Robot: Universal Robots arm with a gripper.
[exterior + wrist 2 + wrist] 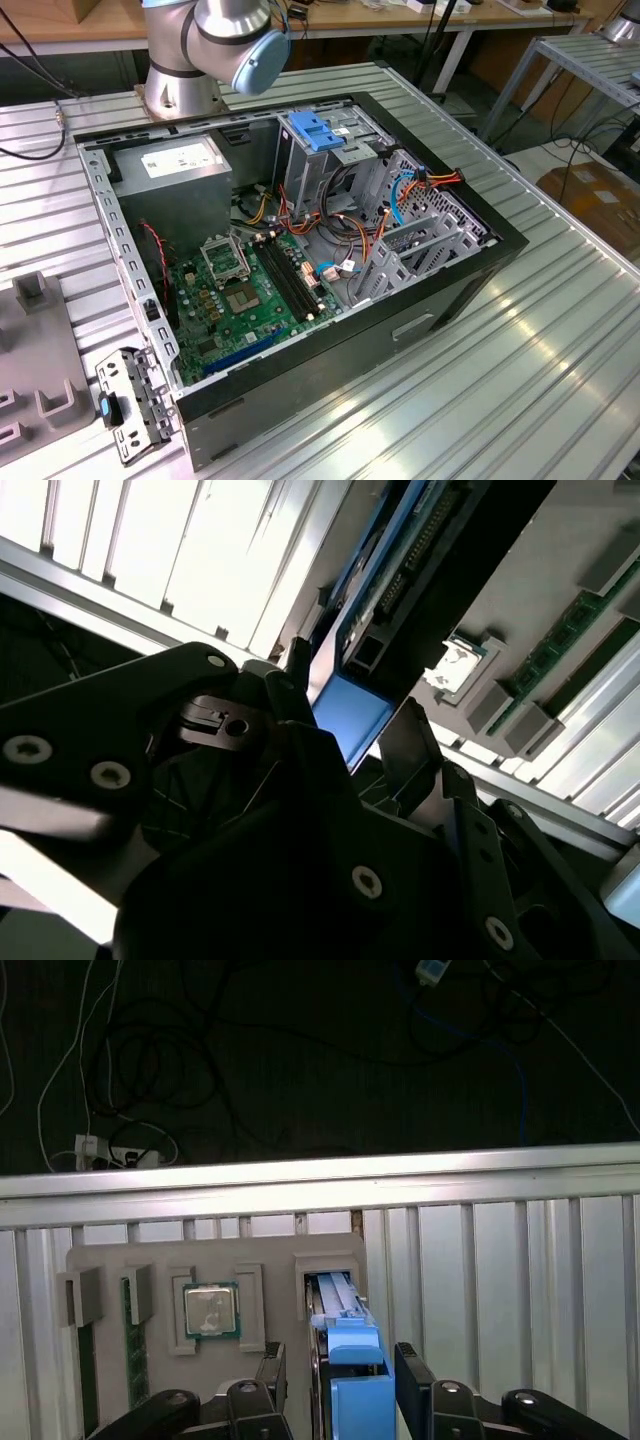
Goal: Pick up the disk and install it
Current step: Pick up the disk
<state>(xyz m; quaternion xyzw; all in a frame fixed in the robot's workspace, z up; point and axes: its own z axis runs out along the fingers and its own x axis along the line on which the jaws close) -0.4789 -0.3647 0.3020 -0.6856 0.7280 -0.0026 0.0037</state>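
Gripper (340,1368) is straddling the disk (355,1355), edge-up in its holder (110,1260); jaws are hanging spread, long axis running between them.

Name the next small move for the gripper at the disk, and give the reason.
Probably close the gripper on the disk: in the first wrist view it straddles the disk, which stands in a slot of the grey tray, with a gap on one side.

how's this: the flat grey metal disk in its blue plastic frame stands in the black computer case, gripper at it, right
Wrong place: the first wrist view shows the disk standing in a slot of the flat grey tray, gripper at it.
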